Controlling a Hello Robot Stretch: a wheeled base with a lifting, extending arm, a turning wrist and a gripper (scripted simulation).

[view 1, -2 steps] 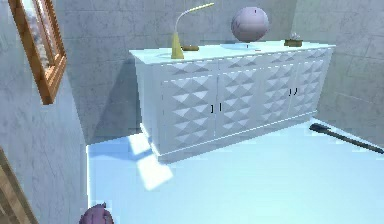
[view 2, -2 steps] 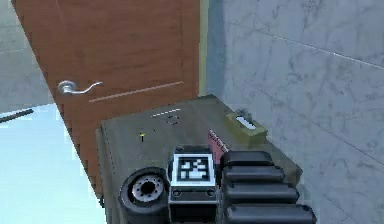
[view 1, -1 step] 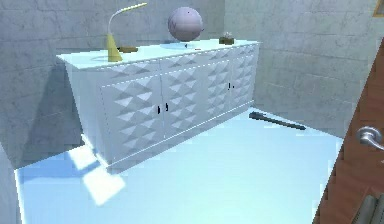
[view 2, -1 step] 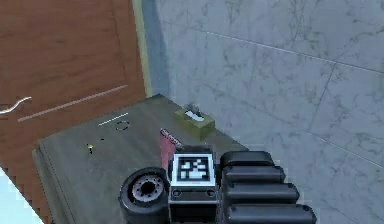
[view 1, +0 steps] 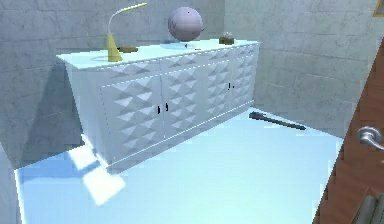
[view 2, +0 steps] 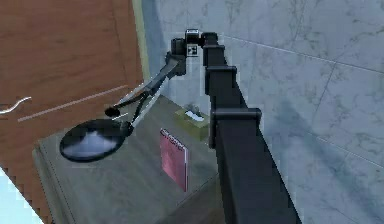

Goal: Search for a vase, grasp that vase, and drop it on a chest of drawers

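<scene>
A round grey vase [view 1: 186, 22] stands on top of a long white chest of drawers [view 1: 165, 95] with diamond-patterned fronts, toward the forward view's middle. In the arm side view the dark arm [view 2: 235, 130] rises from the bottom edge, and the wrist [view 2: 172, 60] sits at its far end near the top, against the wall. The black gripper reaches down-left from the wrist over a small table, with a dark round object at its fingertips. I cannot tell whether the gripper holds anything.
On the chest also stand a yellow desk lamp [view 1: 118, 35] and a small dark object [view 1: 227, 39]. A dark bat [view 1: 277, 121] lies on the floor by the wall. The small brown table [view 2: 120, 185] carries a red book [view 2: 175, 157] and a small box [view 2: 192, 118]. Wooden doors [view 1: 358, 150] [view 2: 60, 60] stand close by.
</scene>
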